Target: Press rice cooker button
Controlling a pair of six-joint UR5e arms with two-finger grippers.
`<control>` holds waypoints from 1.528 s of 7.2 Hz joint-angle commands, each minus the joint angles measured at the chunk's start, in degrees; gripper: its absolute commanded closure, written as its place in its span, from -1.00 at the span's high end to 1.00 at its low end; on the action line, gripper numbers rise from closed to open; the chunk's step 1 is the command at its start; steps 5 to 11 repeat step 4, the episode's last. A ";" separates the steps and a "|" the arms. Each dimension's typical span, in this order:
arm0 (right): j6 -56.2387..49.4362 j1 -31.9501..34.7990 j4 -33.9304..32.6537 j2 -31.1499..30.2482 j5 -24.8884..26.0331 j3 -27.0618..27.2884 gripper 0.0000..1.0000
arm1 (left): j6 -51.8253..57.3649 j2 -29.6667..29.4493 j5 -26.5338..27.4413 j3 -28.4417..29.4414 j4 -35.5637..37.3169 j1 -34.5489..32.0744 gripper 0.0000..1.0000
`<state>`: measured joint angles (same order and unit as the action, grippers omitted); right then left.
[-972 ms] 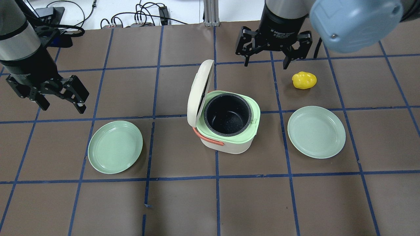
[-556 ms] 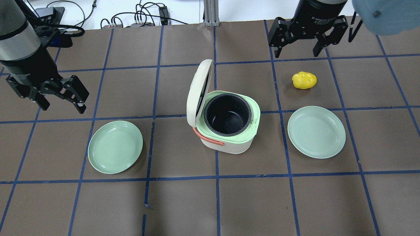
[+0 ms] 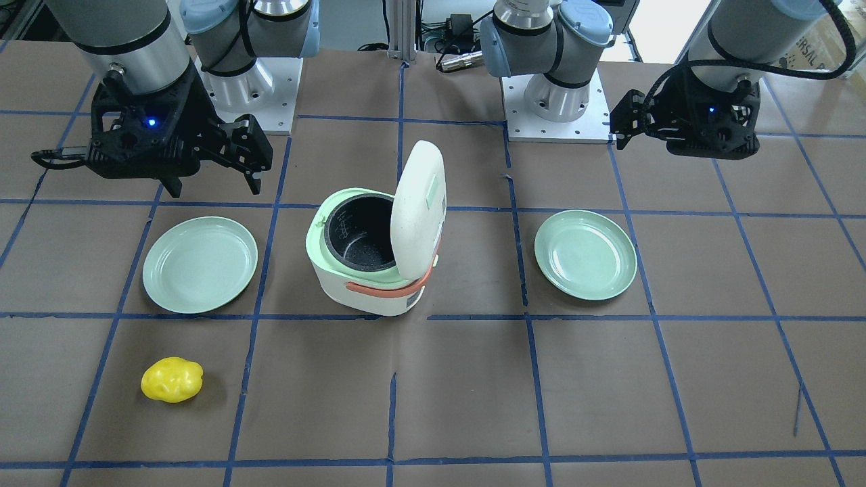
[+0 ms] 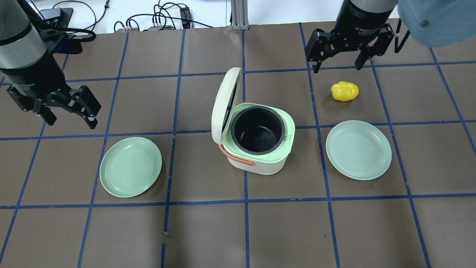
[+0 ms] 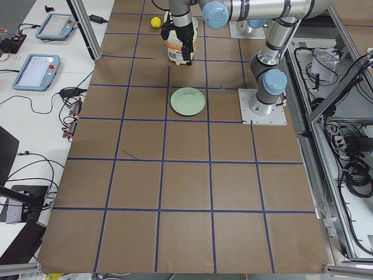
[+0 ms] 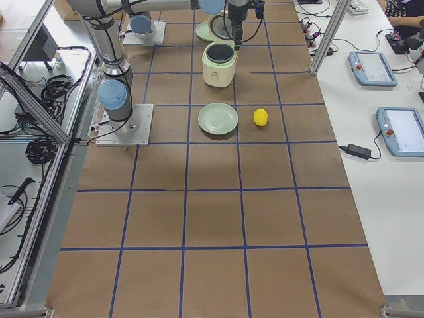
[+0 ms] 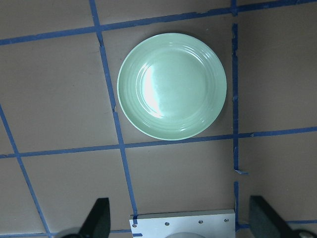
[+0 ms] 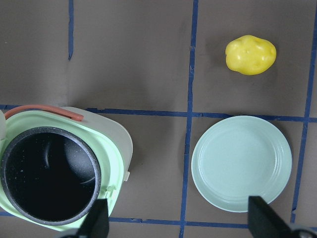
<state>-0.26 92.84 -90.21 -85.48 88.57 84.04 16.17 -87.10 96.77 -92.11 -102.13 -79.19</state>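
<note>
The rice cooker (image 4: 256, 149) sits mid-tabletop (image 4: 208, 230), between the left plate (image 4: 130, 166) and the right plate (image 4: 359, 150). Its lid (image 4: 225, 106) stands up open and the black pot (image 4: 257, 128) is empty. This is the same as 1 sec. ago; the cooker did not move.

What changed is the right gripper (image 4: 337, 67). One sec. ago it hung just behind the cooker's far side. Now it is further to the robot's right, well apart from the cooker, approx. over the gap between the cooker and the right plate. Vs. 0.6 s ago it shifted only a little. Its jaws are spread wide and carry nothing. The left gripper (image 4: 70, 121) kept its place beyond the left plate, also wide open and empty.

Judgement: the open lid plus the right arm's retreat suggest the press is probably done already and the arm is clearing away. The button itself cannot be made out in these views.
</note>
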 commanded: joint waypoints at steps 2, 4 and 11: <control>-0.09 0.15 -0.14 -0.04 -0.33 0.42 1.00 | 0.00 0.00 0.00 0.00 0.00 0.00 1.00; -0.09 0.15 -0.14 -0.04 -0.24 0.42 1.00 | 0.00 0.00 0.00 0.00 0.00 0.00 1.00; -0.09 0.15 -0.14 -0.04 -0.24 0.42 1.00 | 0.00 0.00 0.00 0.00 0.00 0.00 1.00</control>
